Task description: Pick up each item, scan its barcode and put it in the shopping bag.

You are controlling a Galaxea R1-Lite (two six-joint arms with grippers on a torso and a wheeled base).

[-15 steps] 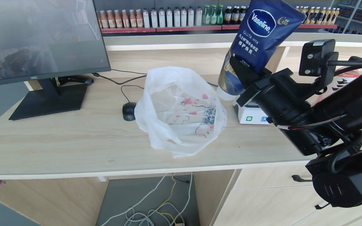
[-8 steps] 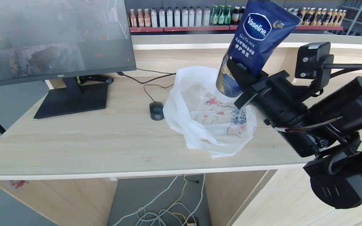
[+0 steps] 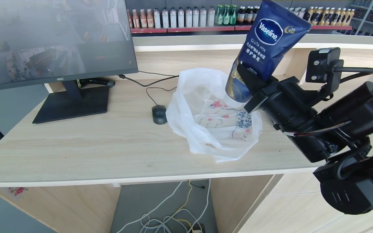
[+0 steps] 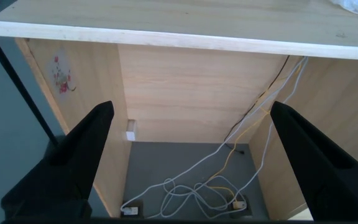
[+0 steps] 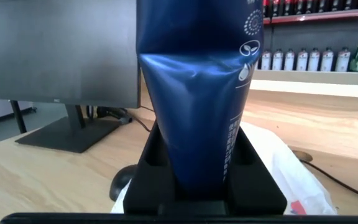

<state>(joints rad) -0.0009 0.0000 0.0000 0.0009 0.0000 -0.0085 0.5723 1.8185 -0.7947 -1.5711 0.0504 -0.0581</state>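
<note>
Against the earlier head views the whole scene has shifted sideways, so we attribute most of the displacement to camera motion. Relative to the shopping bag point(image 3: 186, 97), however, the tube point(image 3: 264, 48) has changed position: one second ago its lower end stood to the right of the bag, and it now overlaps the bag's right rim, held above it.

The tube is dark blue with a white-ringed oval label, white lettering and a gold band near its lower end. Its flat crimped end points up and leans toward the robot's right. In the right wrist view the tube point(image 5: 197, 93) shows a crease across its body.

The right gripper point(image 3: 249, 82) pinches the tube near its lower end, one black finger on each side, as seen at the right gripper point(image 5: 201, 162). The right arm extends from the lower right over the counter point(image 3: 76, 145).

The left gripper point(image 4: 191, 162) has its fingers spread wide and holds nothing; it sits in front of the counter edge, facing the cables point(image 4: 197, 186) beneath.

A monitor point(image 3: 53, 38) and a mouse point(image 3: 159, 114) stand left of the bag.
</note>
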